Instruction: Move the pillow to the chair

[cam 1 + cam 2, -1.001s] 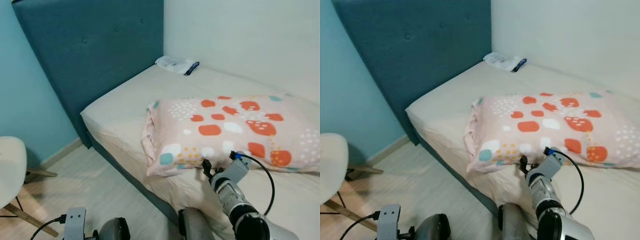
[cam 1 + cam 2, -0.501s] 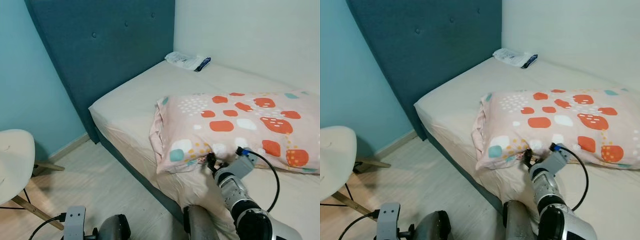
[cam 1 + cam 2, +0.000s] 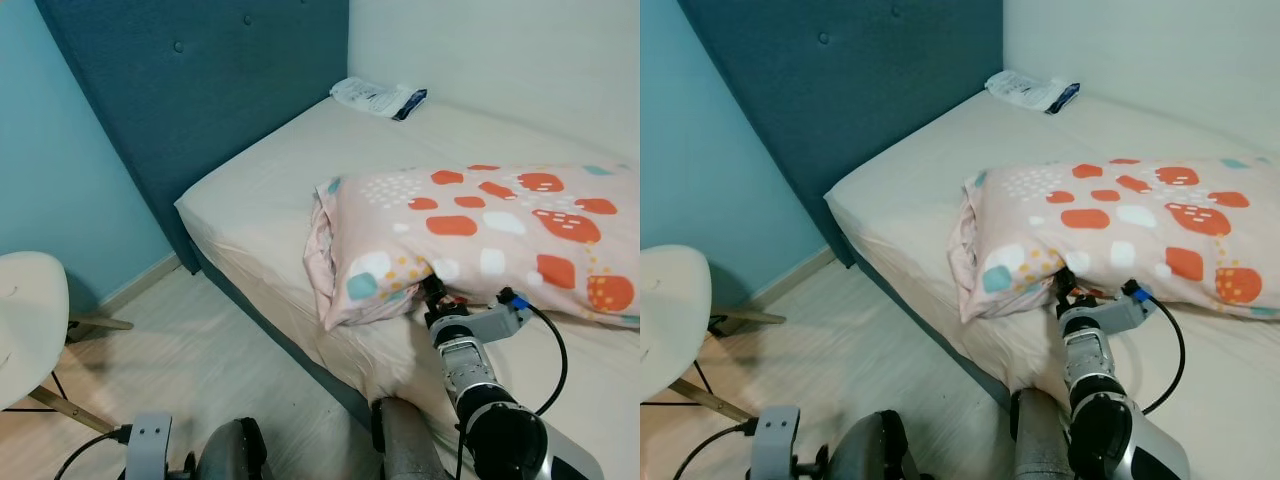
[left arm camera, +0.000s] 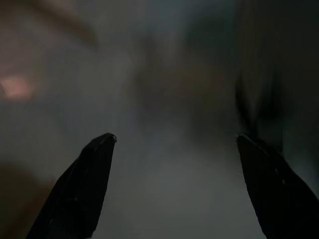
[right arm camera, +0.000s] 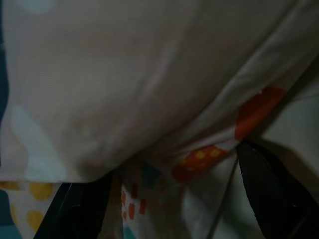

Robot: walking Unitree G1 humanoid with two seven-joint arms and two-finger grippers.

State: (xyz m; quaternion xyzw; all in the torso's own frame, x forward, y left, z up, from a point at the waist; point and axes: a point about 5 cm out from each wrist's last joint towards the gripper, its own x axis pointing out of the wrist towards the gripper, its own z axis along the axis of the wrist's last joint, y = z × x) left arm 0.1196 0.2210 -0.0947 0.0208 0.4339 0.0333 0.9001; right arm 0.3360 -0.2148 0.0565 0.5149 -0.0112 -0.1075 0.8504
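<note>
- The pink pillow (image 3: 480,235), patterned with orange, white and teal spots, is lying on the cream bed sheet (image 3: 270,210) near the bed's front edge, its gathered open end pointing toward the headboard side.
- The right gripper (image 3: 432,290) is reaching in at the pillow's lower front edge, its tips pushing in under the fabric where the pillow meets the mattress.
- In the right wrist view, the gripper's two black fingers (image 5: 271,191) are standing well apart, with the pillow's underside bulging between and above them; they are not closing on the fabric, though the cloth is lying right against them.
- The left gripper (image 4: 174,149) is hanging low in shadow, its two fingers spread wide with nothing between them.
- The white chair (image 3: 25,320) with wooden legs is standing on the pale floor (image 3: 200,350), well apart from the bed, beside the light blue wall.
- A dark teal headboard (image 3: 200,90) is rising behind the bed, and a small white packet (image 3: 378,97) is lying on the sheet near the far corner.
</note>
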